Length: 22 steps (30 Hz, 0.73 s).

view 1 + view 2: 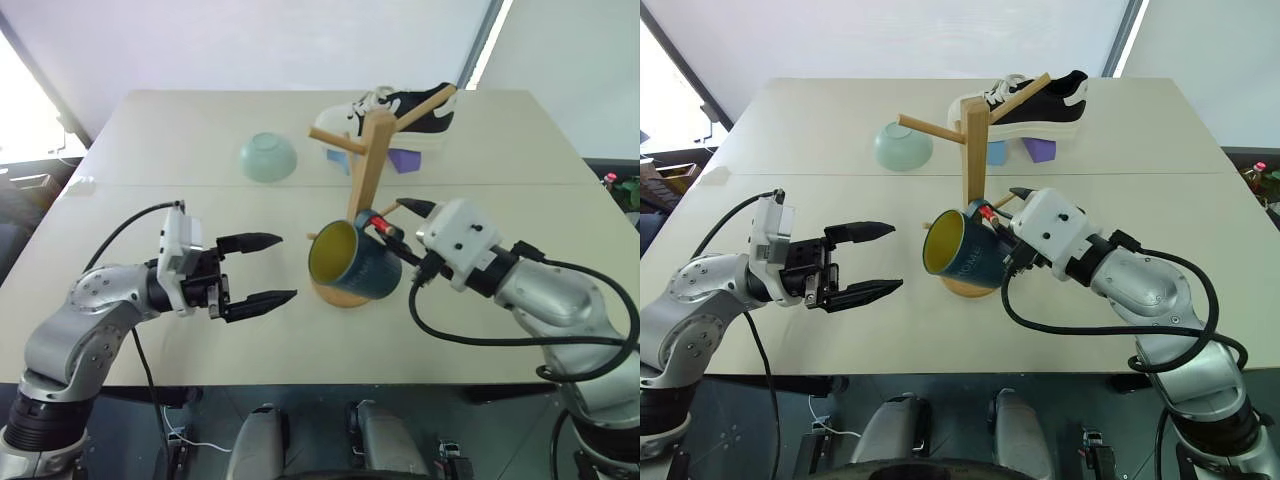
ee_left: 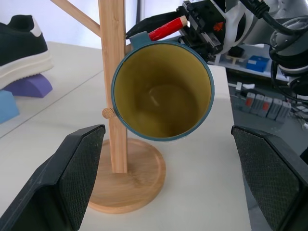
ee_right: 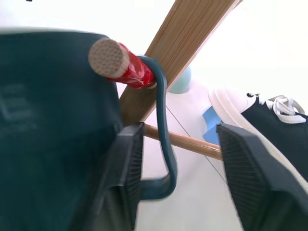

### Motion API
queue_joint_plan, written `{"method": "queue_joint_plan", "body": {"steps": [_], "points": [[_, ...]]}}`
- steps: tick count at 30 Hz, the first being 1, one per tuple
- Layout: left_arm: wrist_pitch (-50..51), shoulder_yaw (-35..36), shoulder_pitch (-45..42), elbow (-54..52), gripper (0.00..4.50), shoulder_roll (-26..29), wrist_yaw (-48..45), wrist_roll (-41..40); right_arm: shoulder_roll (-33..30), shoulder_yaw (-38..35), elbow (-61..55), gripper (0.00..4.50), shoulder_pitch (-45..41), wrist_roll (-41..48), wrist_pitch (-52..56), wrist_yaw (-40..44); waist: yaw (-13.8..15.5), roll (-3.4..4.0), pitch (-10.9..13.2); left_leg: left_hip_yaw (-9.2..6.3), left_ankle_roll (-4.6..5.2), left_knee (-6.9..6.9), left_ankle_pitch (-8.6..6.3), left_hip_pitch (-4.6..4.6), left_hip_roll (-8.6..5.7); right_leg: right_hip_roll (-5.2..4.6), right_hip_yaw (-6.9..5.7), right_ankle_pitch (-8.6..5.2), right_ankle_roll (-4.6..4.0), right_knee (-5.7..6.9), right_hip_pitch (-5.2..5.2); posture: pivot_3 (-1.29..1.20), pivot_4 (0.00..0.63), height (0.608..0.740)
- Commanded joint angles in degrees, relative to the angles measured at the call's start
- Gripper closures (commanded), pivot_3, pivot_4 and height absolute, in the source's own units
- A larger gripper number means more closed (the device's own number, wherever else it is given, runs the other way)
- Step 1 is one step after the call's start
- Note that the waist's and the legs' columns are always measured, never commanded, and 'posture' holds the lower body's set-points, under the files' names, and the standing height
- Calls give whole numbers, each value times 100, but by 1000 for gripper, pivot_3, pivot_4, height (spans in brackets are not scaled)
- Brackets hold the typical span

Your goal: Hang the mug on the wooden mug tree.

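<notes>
The dark teal mug (image 1: 360, 262) with its yellow inside hangs tilted, mouth toward my left gripper, its loop handle (image 3: 161, 110) hooked over the red-marked peg (image 3: 127, 67) of the wooden mug tree (image 1: 368, 165). My right gripper (image 3: 178, 137) is open; its pads stand on either side of the handle with a clear gap on one side. My left gripper (image 1: 285, 268) is open and holds nothing, a short way left of the mug. In the left wrist view the mug (image 2: 163, 91) hangs beside the post (image 2: 113, 72) above the round base (image 2: 134, 187).
A pale green bowl (image 1: 268, 157) lies upside down behind and left of the tree. Behind the tree, a black and white shoe (image 1: 400, 115) rests on blue and purple blocks (image 1: 405, 160). The table's front edge (image 1: 300, 380) runs just below both grippers.
</notes>
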Motion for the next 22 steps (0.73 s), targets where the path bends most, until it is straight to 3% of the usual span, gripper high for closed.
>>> {"method": "queue_joint_plan", "body": {"steps": [1,7,10,15,22], "points": [[-17,186,56,48,0,-38,116,14,-82,-848,-126,2042,452,325,-348,343,15,-1,0,-1,0,0,0,0,-1,0,0,0,0,0,2,0,150,740],[-269,421,291,855,0,-336,845,599,878,-2316,511,2042,1596,1346,-661,425,1,-4,-1,0,0,1,0,7,0,3,2,1,2,0,11,0,150,740],[-787,446,440,1513,0,-600,1415,1350,1408,-2356,1028,2042,2089,1202,-1177,222,-14,-4,-2,1,0,0,0,13,3,7,3,1,1,5,13,0,150,740],[-1459,517,604,2192,0,-1115,2063,1985,2032,-2179,2109,2042,2021,886,-2014,-218,-37,-4,-2,5,0,7,0,15,5,8,11,5,-6,18,6,0,150,740],[-1671,582,867,2220,0,-1525,2437,2170,2066,-1812,3039,2042,1764,684,-2792,-130,-23,-3,-2,6,0,4,0,12,5,5,13,7,-6,19,3,0,150,740]]}}
